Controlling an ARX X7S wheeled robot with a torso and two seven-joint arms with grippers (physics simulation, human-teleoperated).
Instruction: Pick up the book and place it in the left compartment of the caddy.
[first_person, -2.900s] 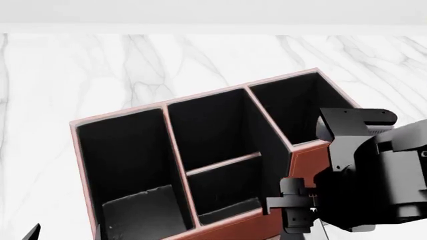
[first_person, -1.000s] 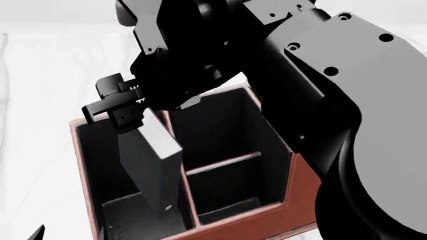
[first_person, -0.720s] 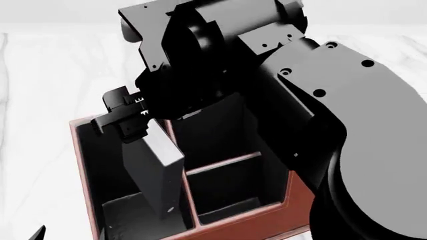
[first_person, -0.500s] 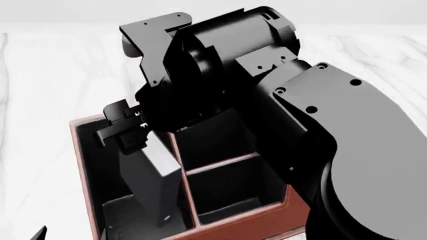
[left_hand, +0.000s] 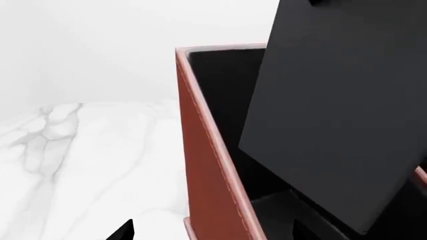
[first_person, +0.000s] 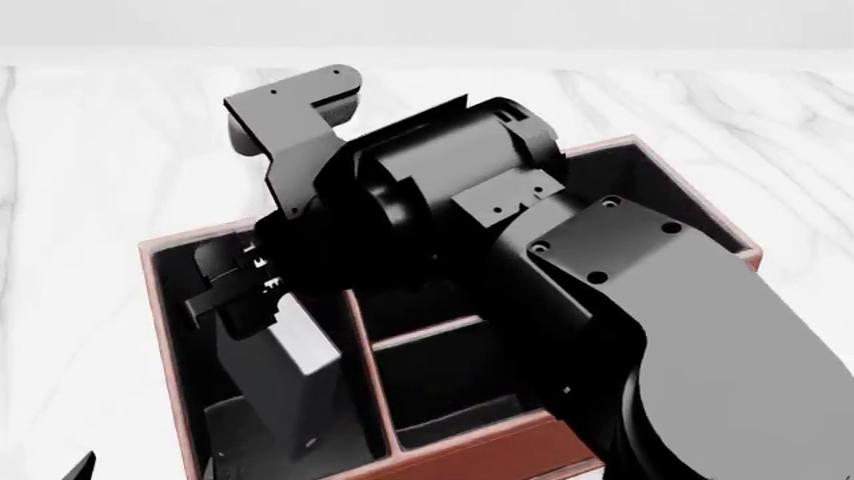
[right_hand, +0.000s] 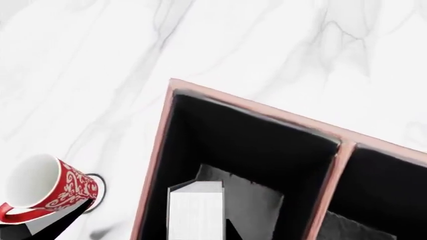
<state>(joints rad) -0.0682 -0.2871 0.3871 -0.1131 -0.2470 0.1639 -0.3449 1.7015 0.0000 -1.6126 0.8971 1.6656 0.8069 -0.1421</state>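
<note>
Overhead | white marble table (right_hand: 280, 45) | right jaws hold book (first_person: 287, 395) in caddy (right_hand: 160, 150) | left jaws open and empty

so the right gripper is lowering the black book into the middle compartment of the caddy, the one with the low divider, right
Not quite. The right gripper has the book in the left compartment of the caddy, the large end section, not the divided middle one. The head view shows it; the right wrist view shows the book's white page edges inside that same end section.
</note>
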